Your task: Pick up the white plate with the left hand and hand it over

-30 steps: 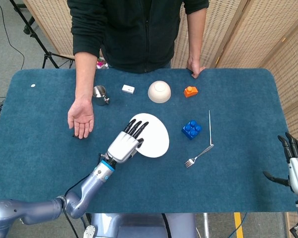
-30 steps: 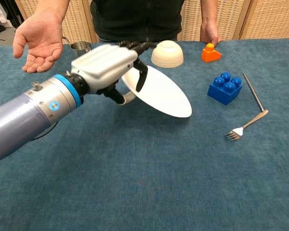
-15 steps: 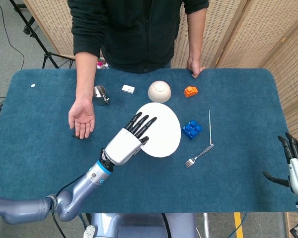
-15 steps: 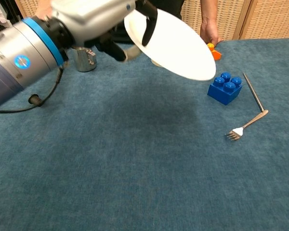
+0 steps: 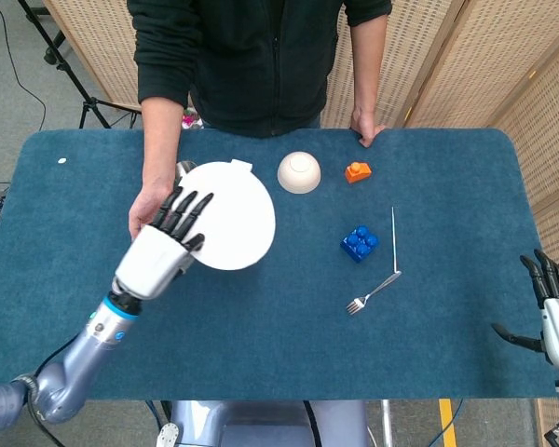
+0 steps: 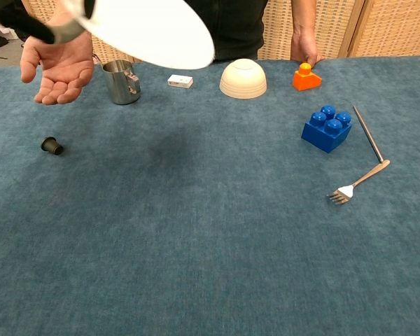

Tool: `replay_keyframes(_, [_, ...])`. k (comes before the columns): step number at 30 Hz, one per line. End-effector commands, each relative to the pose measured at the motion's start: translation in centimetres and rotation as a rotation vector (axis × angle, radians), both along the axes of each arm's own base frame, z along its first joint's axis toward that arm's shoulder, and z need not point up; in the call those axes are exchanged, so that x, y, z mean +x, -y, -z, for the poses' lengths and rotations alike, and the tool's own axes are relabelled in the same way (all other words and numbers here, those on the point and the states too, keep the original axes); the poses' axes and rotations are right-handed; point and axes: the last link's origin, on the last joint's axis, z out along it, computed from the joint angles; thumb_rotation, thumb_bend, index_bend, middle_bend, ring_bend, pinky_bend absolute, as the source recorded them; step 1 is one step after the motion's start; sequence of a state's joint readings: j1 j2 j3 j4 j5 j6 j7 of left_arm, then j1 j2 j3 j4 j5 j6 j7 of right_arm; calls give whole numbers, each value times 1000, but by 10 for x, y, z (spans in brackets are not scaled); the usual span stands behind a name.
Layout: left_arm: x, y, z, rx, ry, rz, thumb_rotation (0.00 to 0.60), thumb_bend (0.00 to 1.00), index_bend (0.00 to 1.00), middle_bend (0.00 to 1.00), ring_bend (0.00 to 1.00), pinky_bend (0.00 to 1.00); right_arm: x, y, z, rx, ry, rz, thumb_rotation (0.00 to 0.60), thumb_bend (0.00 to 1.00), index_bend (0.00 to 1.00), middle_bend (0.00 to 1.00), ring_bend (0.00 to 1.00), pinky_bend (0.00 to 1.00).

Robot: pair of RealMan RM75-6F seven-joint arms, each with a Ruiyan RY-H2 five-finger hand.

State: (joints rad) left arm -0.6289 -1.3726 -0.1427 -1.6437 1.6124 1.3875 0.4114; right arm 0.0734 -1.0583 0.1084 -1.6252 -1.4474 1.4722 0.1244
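Observation:
My left hand [image 5: 165, 244] holds the white plate [image 5: 230, 216] by its left rim, lifted well above the table. Its dark fingers lie over the plate's top. In the chest view the plate [image 6: 152, 29] fills the top left, and only a sliver of my left hand [image 6: 28, 19] shows at the corner. The person's open palm [image 6: 58, 68] waits palm up just beneath and left of the plate. My right hand [image 5: 557, 312] hangs open at the table's right edge, holding nothing.
On the blue cloth stand a steel cup [image 6: 121, 81], a small white block [image 6: 180, 81], an upturned cream bowl [image 6: 243, 78], an orange piece [image 6: 305, 77], a blue brick [image 6: 326, 128], a fork [image 6: 358, 180], a thin rod [image 6: 367, 133] and a small black cap [image 6: 52, 145].
My left hand has raised the plate off the table and carried it leftward, up to the person's open palm. The right hand has stayed put.

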Motion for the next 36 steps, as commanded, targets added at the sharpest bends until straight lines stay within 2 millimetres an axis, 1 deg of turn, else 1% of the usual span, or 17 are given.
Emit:
replay_keyframes(1, [-54,4,-19,9,21,-85,600,755,761,0,0,0,1,-1,1,3,-3,-2,600,0,0,0,0,0])
replay_keyframes(6, [-94,12,-25,5,41,-124,600,744,761,0,0,0,2,-1,2,3,-6,-4,600,0,0,0,0,0])
replay_keyframes(9, [-114,15,-28,14,64,-145,600,730,761,0,0,0,1,-1,2,3,-7,-1,600,0,0,0,0,0])
replay_keyframes(10, [-122,16,-28,11,66,-159,600,705,761,0,0,0,1,-1,3,5,-8,0,600,0,0,0,0,0])
replay_keyframes(12, [-132,16,-27,2,69,-174,600,588,751,0,0,0,1,-1,4,7,-10,0,600,0,0,0,0,0])
replay_keyframes(13, [-135,17,-27,-6,75,-179,600,479,721,0,0,0,2,-1,4,8,-11,-1,600,0,0,0,0,0])
replay_keyframes(14, [-139,18,-26,-21,85,-183,600,389,670,0,0,0,2,-1,4,10,-13,-2,600,0,0,0,0,0])
replay_keyframes(15, [-142,18,-25,-30,97,-188,600,330,605,0,0,0,2,-1,5,11,-14,-2,600,0,0,0,0,0])
replay_keyframes(16, [-144,19,-25,-31,107,-194,600,264,482,0,0,0,2,-1,5,11,-14,-2,600,0,0,0,0,0])
replay_keyframes(17, [-147,19,-25,-30,121,-206,600,223,336,0,0,0,2,-1,5,9,-15,-2,600,0,0,0,0,0])
replay_keyframes(19, [-150,21,-26,-31,143,-221,600,160,113,0,0,0,2,-1,5,7,-14,-1,600,0,0,0,0,0])
replay_keyframes(20, [-151,21,-27,-32,154,-226,600,119,34,0,0,0,2,-1,5,6,-14,0,600,0,0,0,0,0])
replay_keyframes(21, [-153,22,-28,-35,167,-235,600,87,1,0,0,0,2,-1,5,7,-14,0,600,0,0,0,0,0])
replay_keyframes(23, [-155,22,-31,-35,184,-250,600,63,0,0,0,0,2,-1,5,10,-14,0,600,0,0,0,0,0])
replay_keyframes(31, [-154,24,-44,-19,235,-262,600,44,0,0,0,0,3,-2,5,11,-12,-3,600,0,0,0,0,0])
replay_keyframes(33, [-153,27,-51,-12,274,-265,600,45,0,0,0,0,3,-2,5,10,-11,-3,600,0,0,0,0,0])
replay_keyframes(36, [-155,39,-72,-3,349,-272,600,46,0,0,0,0,3,-2,4,11,-9,-3,600,0,0,0,0,0])
